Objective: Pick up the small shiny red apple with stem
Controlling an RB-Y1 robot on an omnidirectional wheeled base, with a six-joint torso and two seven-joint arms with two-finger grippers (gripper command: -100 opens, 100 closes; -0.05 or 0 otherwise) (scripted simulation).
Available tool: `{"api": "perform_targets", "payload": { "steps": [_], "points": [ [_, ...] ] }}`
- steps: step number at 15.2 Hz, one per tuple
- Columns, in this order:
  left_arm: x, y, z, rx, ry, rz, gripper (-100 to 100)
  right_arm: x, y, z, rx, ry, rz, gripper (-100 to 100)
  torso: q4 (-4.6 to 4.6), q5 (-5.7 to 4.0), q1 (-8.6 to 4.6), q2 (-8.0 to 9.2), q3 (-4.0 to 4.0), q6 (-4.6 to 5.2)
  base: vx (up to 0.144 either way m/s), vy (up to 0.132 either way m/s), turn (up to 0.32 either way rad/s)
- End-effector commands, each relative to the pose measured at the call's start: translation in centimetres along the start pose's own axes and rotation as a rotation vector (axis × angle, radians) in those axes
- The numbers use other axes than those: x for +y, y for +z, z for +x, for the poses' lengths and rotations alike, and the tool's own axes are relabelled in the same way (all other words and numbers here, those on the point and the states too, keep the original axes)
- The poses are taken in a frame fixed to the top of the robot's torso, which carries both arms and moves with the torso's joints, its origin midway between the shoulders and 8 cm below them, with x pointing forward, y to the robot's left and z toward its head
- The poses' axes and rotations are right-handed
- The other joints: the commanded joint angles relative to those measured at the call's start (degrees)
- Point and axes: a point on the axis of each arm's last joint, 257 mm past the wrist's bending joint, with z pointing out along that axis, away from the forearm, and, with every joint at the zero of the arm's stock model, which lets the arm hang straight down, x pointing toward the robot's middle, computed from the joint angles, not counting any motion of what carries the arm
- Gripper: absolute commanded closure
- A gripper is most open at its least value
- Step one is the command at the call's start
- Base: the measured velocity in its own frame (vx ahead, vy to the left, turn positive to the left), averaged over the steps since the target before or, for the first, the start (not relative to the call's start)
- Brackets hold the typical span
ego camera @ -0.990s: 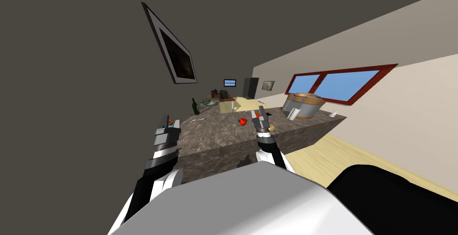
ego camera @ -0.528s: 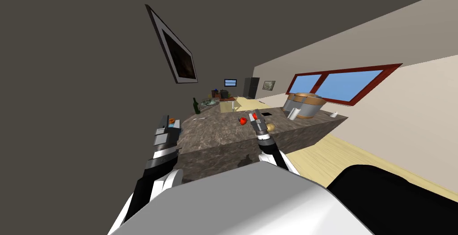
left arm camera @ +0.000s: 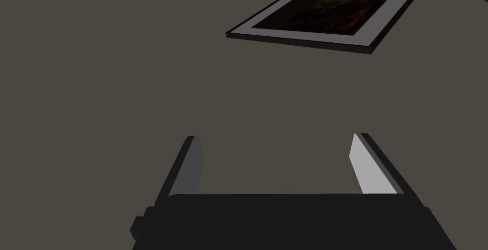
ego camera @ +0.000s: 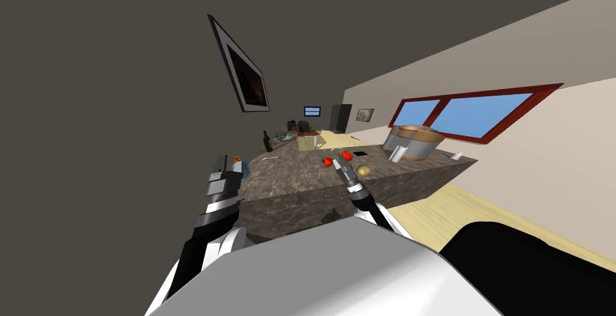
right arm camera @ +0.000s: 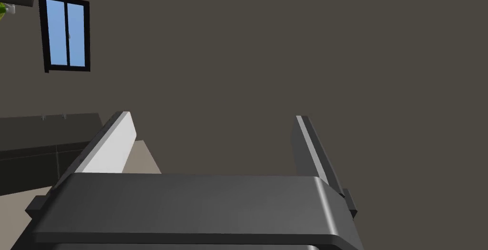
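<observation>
Right gripper (ego camera: 338, 162), spread wide and empty, hovers still short of the red apple (ego camera: 328, 162).

Home interior, kitchen area indicated. Long counter (ego camera: 289, 180) with mottled brown stone pattern seen mid-room. Food and drink laid out on it: dark green bottle (ego camera: 267, 141), small red fruit (ego camera: 328, 162), large round brown-and-grey vessel (ego camera: 415, 142). Domestic setting suggested by framed picture (ego camera: 245, 77) hung on dark wall, red-framed window (ego camera: 469, 114) in pale wall, light wood floor (ego camera: 457, 210).
</observation>
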Motion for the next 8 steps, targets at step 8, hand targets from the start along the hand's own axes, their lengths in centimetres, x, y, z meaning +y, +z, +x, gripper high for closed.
{"api": "perform_targets", "payload": {
  "steps": [8],
  "points": [
    [0.0,0.0,0.0,0.0,0.0,0.0,0,-6.4,-4.2,0.8,0.165,-0.028,0.172,-100,0.0,-0.01,-0.03,0.01,0.0,-0.01,-0.04,-0.007,0.11]
  ]
}}
